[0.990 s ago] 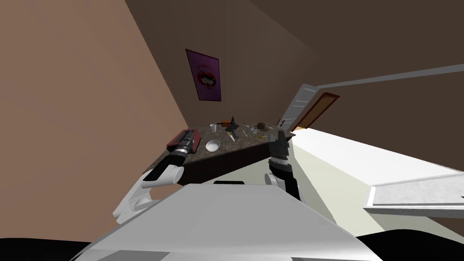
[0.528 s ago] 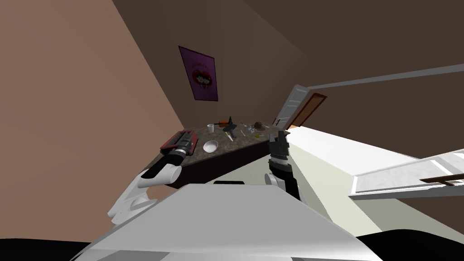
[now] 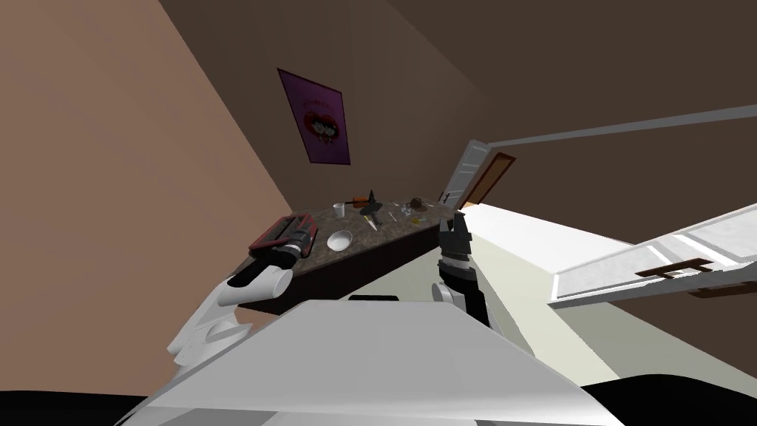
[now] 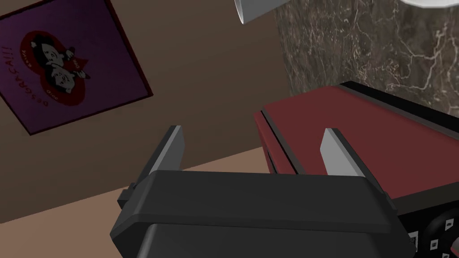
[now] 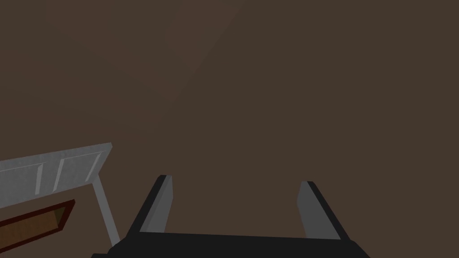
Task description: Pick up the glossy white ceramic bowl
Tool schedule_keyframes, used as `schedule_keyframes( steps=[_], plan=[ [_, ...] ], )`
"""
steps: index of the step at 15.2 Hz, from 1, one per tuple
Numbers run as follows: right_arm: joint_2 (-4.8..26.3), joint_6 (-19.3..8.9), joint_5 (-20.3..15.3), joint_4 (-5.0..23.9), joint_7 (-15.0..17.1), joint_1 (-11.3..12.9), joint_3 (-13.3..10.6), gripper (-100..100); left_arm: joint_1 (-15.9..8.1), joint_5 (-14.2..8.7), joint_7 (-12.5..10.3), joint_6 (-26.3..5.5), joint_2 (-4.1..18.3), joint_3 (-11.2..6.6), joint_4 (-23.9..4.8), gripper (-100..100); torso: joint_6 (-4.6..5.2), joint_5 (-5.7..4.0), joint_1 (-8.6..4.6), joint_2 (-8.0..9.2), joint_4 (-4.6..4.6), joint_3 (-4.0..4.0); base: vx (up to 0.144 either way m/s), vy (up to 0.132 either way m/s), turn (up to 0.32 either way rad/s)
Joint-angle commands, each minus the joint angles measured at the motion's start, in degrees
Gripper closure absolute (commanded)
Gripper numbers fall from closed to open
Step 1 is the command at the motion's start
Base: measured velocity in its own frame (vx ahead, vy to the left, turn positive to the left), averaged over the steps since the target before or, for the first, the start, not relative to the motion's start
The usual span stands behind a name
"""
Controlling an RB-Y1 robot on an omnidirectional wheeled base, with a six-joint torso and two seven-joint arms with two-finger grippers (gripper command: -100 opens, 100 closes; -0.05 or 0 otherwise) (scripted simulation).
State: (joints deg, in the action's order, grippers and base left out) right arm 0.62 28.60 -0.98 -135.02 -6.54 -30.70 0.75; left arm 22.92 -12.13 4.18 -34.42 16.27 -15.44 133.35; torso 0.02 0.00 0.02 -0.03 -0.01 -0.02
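**Reaching stage: the left hand is near the bowl but not lined up on it**

The bench (image 3: 384,229), with a dark veined stone top, stands in the corner of the room under a purple poster (image 3: 314,118). It carries everything the task concerns. At its left end lies a flat red box (image 4: 358,130) with black edging and a row of buttons on a dark face.

The left gripper (image 4: 253,130) hangs over that box with its fingers apart and nothing between them. It points across the lid rather than at the bowl. The right gripper (image 5: 235,181) is raised off the bench's right end, and its fingers are also apart and empty.

The white bowl (image 3: 340,240) sits upright on the bench near the front edge. It is just beside the red box on the side away from the wall, and it is much closer to the left arm than to the right. It looks empty.

I judge the approach to be unfinished. The next move calls for swinging the left hand off the box and over the bowl's rim, then lowering it so that one finger goes inside the wall and one outside. The box is close enough that the outer finger could catch on it.

A small white cup (image 3: 338,209) stands farther back. I cannot tell what, if anything, is in it. Beyond it lie a few small dark odds and ends, too small to name.
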Motion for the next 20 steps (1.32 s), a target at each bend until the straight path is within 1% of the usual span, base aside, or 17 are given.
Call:
schedule_keyframes(
  steps=[1, 2, 3, 4, 6, 7, 8, 10, 11, 13, 14, 15, 17, 18, 20],
  plan=[
    [0.0, 0.0, 0.0, 0.0, 0.0, 0.0, 0.0, 0, -0.1, -0.7, -0.2, -2.9, 0.1, -0.71, 0.1, -100, 0.0, 0.0, 0.0, 0.0, 0.0, 0.0, 0.004, 0.006, -0.18],
    [0.0, 0.0, 0.0, 0.0, 0.0, 0.0, 0.0, 0, -0.1, -0.7, -0.2, -4.0, 0.1, -0.71, 0.1, -100, 0.0, 0.0, 0.0, 0.0, 0.0, 0.0, 0.003, 0.008, -0.087],
    [0.0, 0.0, 0.0, 0.0, 0.0, 0.0, 0.0, 0, -0.1, -0.7, -0.2, -4.0, 0.1, -0.71, 0.1, -100, -0.02, 0.0, 0.01, 0.0, 0.0, 0.0, 0.002, 0.006, -0.008],
    [0.0, 0.0, 0.0, 0.0, 0.0, 0.0, 0.0, 0, -0.4, -1.9, -0.4, -6.1, 0.5, -1.83, 0.1, -100, -0.04, 0.0, 0.01, 0.0, 0.0, 0.0, 0.004, 0.001, -0.174],
    [0.0, 0.0, 0.0, 0.0, 0.0, 0.0, 0.0, 0, -0.4, -1.9, -0.4, -8.2, 0.5, -1.83, 0.1, -100, -0.01, 0.0, 0.0, 0.0, 0.0, 0.0, 0.004, 0.007, -0.12],
    [0.0, 0.0, 0.0, 0.0, 0.0, 0.0, 0.0, 0, -0.4, -1.9, -0.4, -8.2, 0.5, -1.83, 0.1, -100, -0.03, 0.0, 0.01, 0.0, 0.0, 0.0, 0.002, 0.005, 0.007],
    [0.0, 0.0, 0.0, 0.0, 0.0, 0.0, 0.0, 0, -0.6, -3.1, -0.7, -10.2, 0.8, -2.95, 0.1, -100, -0.04, 0.0, 0.0, 0.0, 0.0, 0.0, 0.003, 0.0, -0.149],
    [0.0, 0.0, 0.0, 0.0, 0.0, 0.0, 0.0, 0, -0.6, -3.1, -0.7, -12.4, 0.8, -2.95, 0.1, -100, 0.0, 0.0, -0.01, 0.0, 0.0, 0.0, 0.004, 0.006, -0.131],
    [0.0, 0.0, 0.0, 0.0, 0.0, 0.0, 0.0, 0, -0.8, -4.3, -1.0, -13.7, 1.0, -4.06, 0.0, -100, -0.02, 0.0, 0.0, 0.0, 0.0, 0.0, 0.005, 0.005, -0.185],
    [0.0, 0.0, 0.0, 0.0, 0.0, 0.0, 0.0, 0, -0.8, -4.3, -1.0, -16.0, 1.0, -4.06, 0.0, -100, 0.0, 0.0, 0.01, -0.01, 0.0, -0.01, 0.005, 0.009, -0.124],
    [0.0, 0.0, 0.0, 0.0, 0.0, 0.0, 0.0, 0, -0.8, -4.3, -1.0, -16.6, 1.0, -4.06, 0.0, -100, -0.03, 0.0, 0.01, -0.01, 0.0, 0.0, 0.002, 0.006, 0.017],
    [0.0, 0.0, 0.0, 0.0, 0.0, 0.0, 0.0, 0, -1.1, -5.5, -1.2, -18.4, 1.3, -5.15, 0.0, -100, -0.04, 0.0, 0.01, 0.0, 0.0, 0.0, 0.005, 0.0, -0.158],
    [0.0, 0.0, 0.0, 0.0, 0.0, 0.0, 0.0, 0, -1.1, -5.5, -1.2, -20.7, 1.3, -5.15, 0.0, -100, 0.0, 0.0, 0.0, -0.01, 0.0, -0.01, 0.004, 0.007, -0.127],
    [0.0, 0.0, 0.0, 0.0, 0.0, 0.0, 0.0, 0, -1.3, -6.6, -1.5, -22.3, 1.5, -6.23, 0.0, -100, -0.03, 0.0, 0.0, -0.01, 0.0, -0.01, 0.004, 0.005, -0.162],
    [0.0, 0.0, 0.0, 0.0, 0.0, 0.0, 0.0, 0, -1.3, -6.6, -1.5, -24.5, 1.5, -6.23, 0.0, -100, -0.01, 0.0, 0.01, -0.01, 0.0, -0.01, 0.006, 0.008, -0.12]
  ],
)
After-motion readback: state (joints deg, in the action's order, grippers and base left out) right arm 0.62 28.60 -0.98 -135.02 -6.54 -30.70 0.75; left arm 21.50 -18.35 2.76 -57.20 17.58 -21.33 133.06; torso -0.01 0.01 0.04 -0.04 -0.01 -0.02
